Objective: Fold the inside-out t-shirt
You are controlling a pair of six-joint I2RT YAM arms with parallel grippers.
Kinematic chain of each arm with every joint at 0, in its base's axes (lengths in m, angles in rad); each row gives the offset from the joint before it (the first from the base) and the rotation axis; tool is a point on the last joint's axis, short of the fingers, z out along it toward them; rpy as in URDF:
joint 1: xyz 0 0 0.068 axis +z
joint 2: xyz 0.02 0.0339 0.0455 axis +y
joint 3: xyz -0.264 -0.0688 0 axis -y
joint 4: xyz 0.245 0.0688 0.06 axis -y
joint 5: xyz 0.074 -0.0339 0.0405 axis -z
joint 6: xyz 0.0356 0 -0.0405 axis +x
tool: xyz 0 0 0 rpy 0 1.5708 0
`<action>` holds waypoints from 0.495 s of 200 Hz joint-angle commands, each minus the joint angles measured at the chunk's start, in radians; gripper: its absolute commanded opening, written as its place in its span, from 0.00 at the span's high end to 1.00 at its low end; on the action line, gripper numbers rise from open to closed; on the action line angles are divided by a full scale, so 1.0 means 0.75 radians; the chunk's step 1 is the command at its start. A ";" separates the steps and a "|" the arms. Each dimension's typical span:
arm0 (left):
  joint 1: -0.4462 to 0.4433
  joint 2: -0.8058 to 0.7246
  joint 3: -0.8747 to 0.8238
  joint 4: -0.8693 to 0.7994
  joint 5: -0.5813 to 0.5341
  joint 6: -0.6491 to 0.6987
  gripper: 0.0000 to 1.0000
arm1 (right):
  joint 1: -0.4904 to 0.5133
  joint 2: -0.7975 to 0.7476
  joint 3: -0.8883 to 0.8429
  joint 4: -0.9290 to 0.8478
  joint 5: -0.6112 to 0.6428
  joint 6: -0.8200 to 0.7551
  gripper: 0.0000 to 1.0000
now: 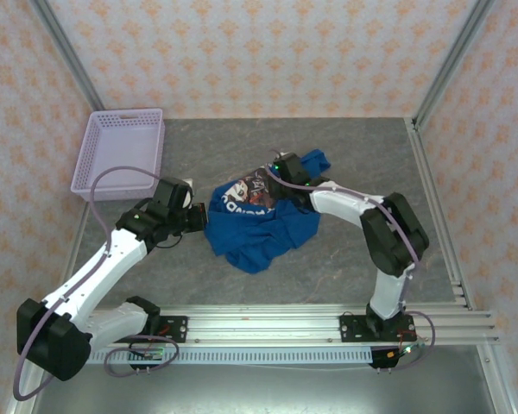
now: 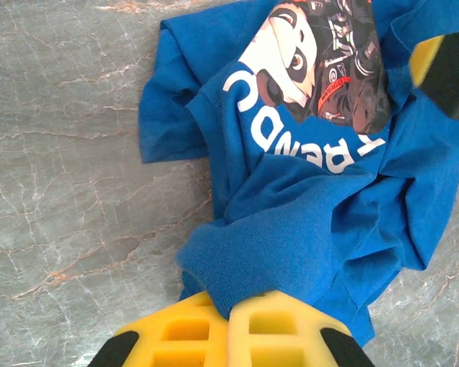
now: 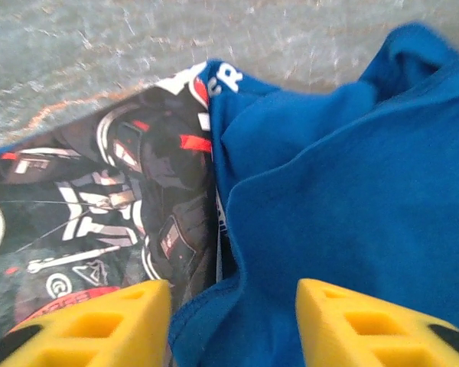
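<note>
The inside-out t-shirt [image 1: 261, 226] lies crumpled in the middle of the table, royal blue, with a dark printed picture and white lettering [image 2: 314, 69] facing up. At the shirt's left edge my left gripper [image 1: 202, 216] is shut on a ribbed blue hem [image 2: 237, 267], and its yellow fingers [image 2: 283, 329] press together. Over the shirt's far part is my right gripper [image 1: 281, 172], its yellow fingers [image 3: 115, 317] apart, open, astride a raised blue fold [image 3: 237, 306] beside the print [image 3: 115, 199]. One right finger [image 2: 444, 65] shows at the top right of the left wrist view.
A lavender mesh basket [image 1: 121, 151] stands at the back left of the grey marbled table [image 1: 371, 155]. Metal frame rails [image 1: 436, 198] run along the right side and the near edge, where both arm bases are bolted.
</note>
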 commanded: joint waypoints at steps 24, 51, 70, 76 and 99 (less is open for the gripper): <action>0.008 -0.002 0.008 -0.027 -0.025 0.006 1.00 | -0.005 0.077 0.077 -0.014 0.071 0.039 0.88; 0.018 -0.007 0.029 -0.023 -0.086 0.019 1.00 | -0.046 -0.014 0.059 0.015 0.034 0.065 1.00; 0.050 -0.026 0.066 -0.030 -0.135 0.028 1.00 | -0.116 -0.196 -0.003 0.040 -0.022 0.090 1.00; 0.069 -0.036 0.079 -0.029 -0.138 0.030 1.00 | -0.145 -0.264 -0.032 0.054 -0.047 0.109 1.00; 0.131 -0.087 0.128 -0.021 -0.146 0.028 1.00 | -0.250 -0.519 -0.120 0.073 -0.112 0.150 1.00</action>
